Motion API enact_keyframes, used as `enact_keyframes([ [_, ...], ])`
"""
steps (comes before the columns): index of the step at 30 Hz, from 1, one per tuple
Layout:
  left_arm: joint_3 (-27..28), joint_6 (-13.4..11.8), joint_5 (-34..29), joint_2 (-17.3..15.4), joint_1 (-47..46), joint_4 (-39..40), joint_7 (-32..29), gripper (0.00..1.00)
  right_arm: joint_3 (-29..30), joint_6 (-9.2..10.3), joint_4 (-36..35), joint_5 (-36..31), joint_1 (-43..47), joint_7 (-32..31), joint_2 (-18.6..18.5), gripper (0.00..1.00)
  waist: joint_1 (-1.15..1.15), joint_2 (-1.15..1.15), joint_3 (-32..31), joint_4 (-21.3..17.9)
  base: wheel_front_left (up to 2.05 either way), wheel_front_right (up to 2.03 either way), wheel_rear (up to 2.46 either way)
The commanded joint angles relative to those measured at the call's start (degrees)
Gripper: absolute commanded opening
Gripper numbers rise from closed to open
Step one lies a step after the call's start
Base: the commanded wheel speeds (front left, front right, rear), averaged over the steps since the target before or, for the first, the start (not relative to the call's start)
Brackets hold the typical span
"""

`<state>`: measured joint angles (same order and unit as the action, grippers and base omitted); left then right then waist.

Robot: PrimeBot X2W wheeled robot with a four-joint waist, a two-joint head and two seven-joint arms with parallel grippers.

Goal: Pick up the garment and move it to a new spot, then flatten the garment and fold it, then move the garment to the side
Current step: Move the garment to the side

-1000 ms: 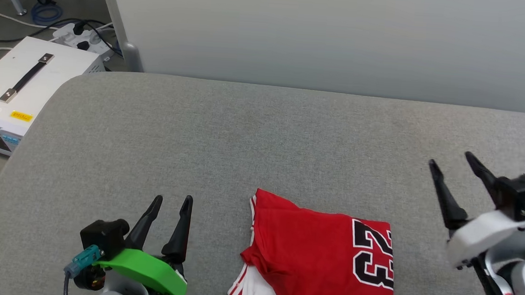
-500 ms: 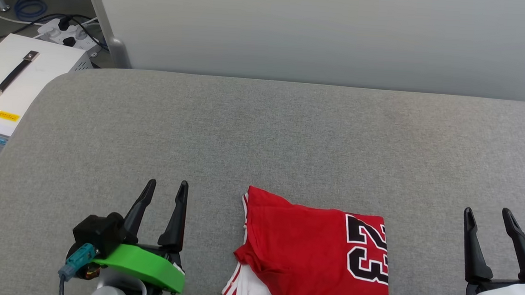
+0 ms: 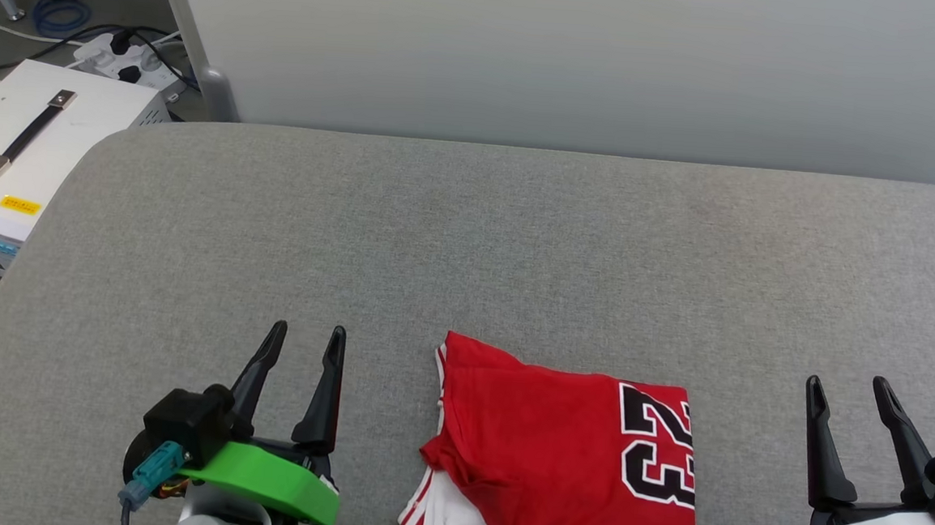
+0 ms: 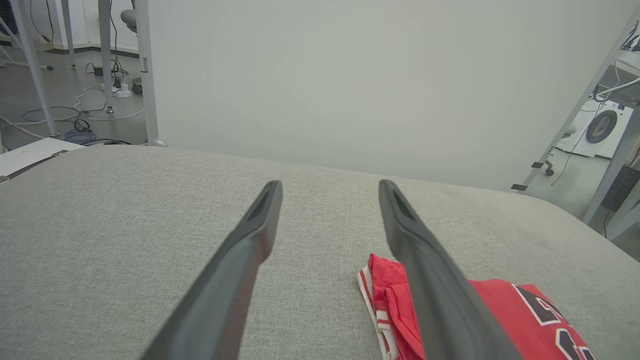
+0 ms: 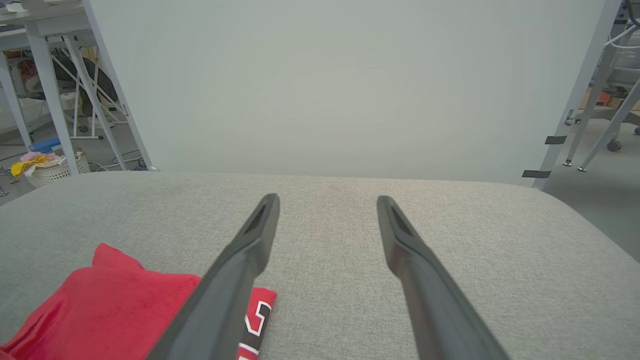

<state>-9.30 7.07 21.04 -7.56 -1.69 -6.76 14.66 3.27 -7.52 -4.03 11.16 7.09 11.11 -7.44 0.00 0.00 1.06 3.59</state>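
The garment (image 3: 561, 455) lies folded on the grey fabric counter (image 3: 469, 238) at the lower middle of the head view, its lower edge cut off by the bottom of the frame. It is red, with a black, white-outlined "23" turned sideways on its right part and a white piece with red stripes peeping out at its lower left corner.

The left hand (image 3: 308, 332) sits at the lower left of the frame, just beside the garment's left edge and apart from it, its two dark fingers spread and pinching nothing. The right hand (image 3: 847, 385) sits at the lower right, well apart from the garment, fingers likewise spread and empty.

In the left wrist view the garment shows at the lower right, partly behind one finger; in the right wrist view it shows at the lower left.

A white box with a black handle (image 3: 28, 146) stands on the floor at the upper left, and a pale wall (image 3: 577, 58) runs behind the counter.
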Motion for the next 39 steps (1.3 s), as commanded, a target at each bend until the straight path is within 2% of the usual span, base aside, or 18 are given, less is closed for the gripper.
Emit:
enact_keyframes([
  [1, 0.4, 0.3, -0.7, 0.4, 0.9, 0.4, 0.3, 1.00, -0.2, 0.03, 0.2, -0.3, -0.2, 0.4, 0.0, 1.00, 0.00, 0.00, 0.0, 0.1, 0.00, 0.00, 0.00],
  [12, 0.1, 0.4, -1.2, 0.7, 1.1, 0.5, 0.3, 1.00, -0.9, 0.03, 1.3, -0.2, -0.5, -0.7, -0.7, 1.00, 0.00, 0.00, 0.3, 0.5, 0.00, 0.00, 0.00],
  [16, -0.9, 0.4, -0.9, 0.4, 0.8, -0.3, 0.3, 1.00, -2.6, 0.03, 2.3, 0.1, -0.7, -3.9, -1.2, 1.00, 0.00, 0.00, 0.5, 0.9, 0.00, 0.00, 0.00],
  [22, -1.5, 0.4, -0.3, 0.2, 0.4, -1.1, 0.3, 1.00, -5.1, 0.03, 3.1, 1.7, -2.0, -17.7, -1.3, 1.00, 0.00, 0.00, 1.6, 1.4, 0.00, 0.00, 0.00],
  [23, -2.0, 0.4, -0.5, 0.1, -0.3, -1.3, 0.3, 1.00, -6.5, 0.03, 3.3, 3.3, -3.1, -26.4, -1.4, 1.00, 0.00, 0.00, 2.7, 1.9, 0.00, 0.00, 0.00],
  [29, -3.0, 0.4, -0.4, 0.2, -1.7, -1.9, 0.3, 1.00, -6.1, 0.03, 4.8, 5.8, -5.2, -42.1, 0.7, 1.00, 0.00, 0.00, 4.9, 3.4, 0.00, 0.00, 0.00],
  [31, -3.4, 0.4, -0.3, 0.4, -2.3, -2.0, 0.3, 1.00, -6.1, 0.03, 5.2, 5.0, -5.8, -45.9, 1.0, 1.00, 0.00, 0.00, 5.7, 4.1, 0.00, 0.00, 0.00],
  [39, -4.7, 0.4, -0.2, 0.5, -3.9, -2.8, 0.3, 1.00, -5.2, 0.03, 9.7, 5.8, -7.9, -52.2, 2.6, 1.00, 0.00, 0.00, 7.8, 6.9, 0.00, 0.00, 0.00],
])
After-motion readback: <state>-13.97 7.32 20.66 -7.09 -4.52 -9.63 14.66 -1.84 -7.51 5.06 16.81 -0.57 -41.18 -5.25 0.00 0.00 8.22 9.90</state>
